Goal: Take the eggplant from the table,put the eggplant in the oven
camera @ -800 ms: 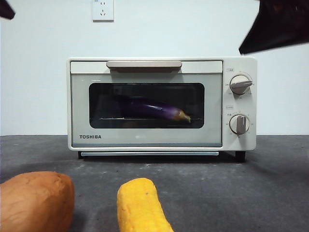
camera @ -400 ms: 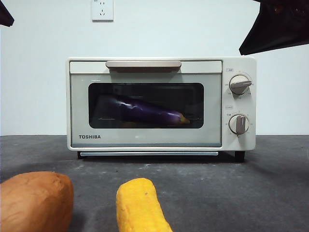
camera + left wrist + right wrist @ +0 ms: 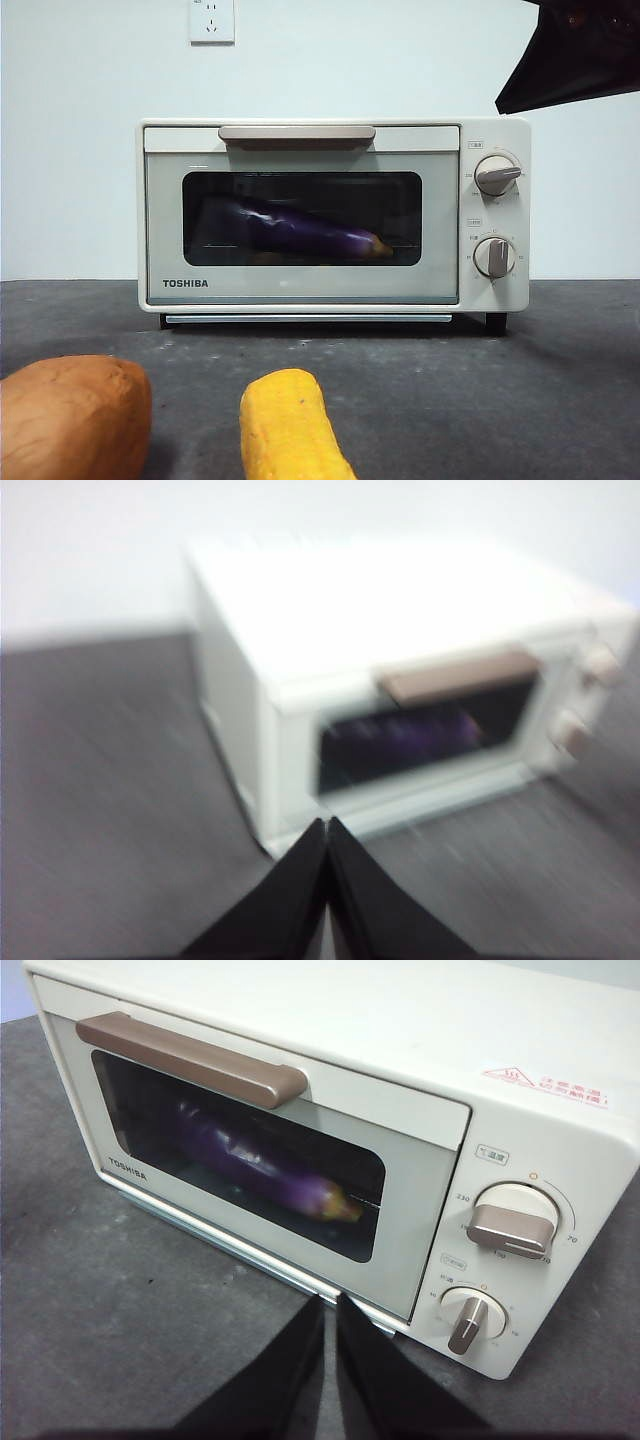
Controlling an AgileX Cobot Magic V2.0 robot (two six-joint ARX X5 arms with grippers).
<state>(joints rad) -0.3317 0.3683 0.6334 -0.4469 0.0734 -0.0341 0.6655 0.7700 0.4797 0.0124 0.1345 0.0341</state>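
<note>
Front view: the oven (image 3: 335, 215) stands on the table (image 3: 560, 400) with its door shut, and the eggplant (image 3: 300, 231) lies on the rack behind the dark glass, stem end toward the knobs. A second ago the small black tip at the upper left corner was in the frame; now it is gone, while the dark arm at the upper right has barely shifted, so only the left arm appears to be moving. A sweet potato (image 3: 72, 417) and a corn cob (image 3: 290, 430) sit at the near edge, each cut off by the frame. Left wrist view: the left gripper (image 3: 326, 830) has its fingers pressed together at the tips and holds nothing; the oven lies ahead of the fingertips and well apart from them. The picture is smeared by motion, so the eggplant shows only as a purple blur in the window and the knobs are hard to make out. Right wrist view: the right gripper (image 3: 329, 1305) shows its fingers almost together, a thin slit between them, with nothing held; the oven's lower door edge lies just beyond the fingertips, and the eggplant (image 3: 265, 1165) is plain through the glass. The door handle (image 3: 190, 1057) is untouched. The rack itself is mostly lost in the dark glass.
</note>
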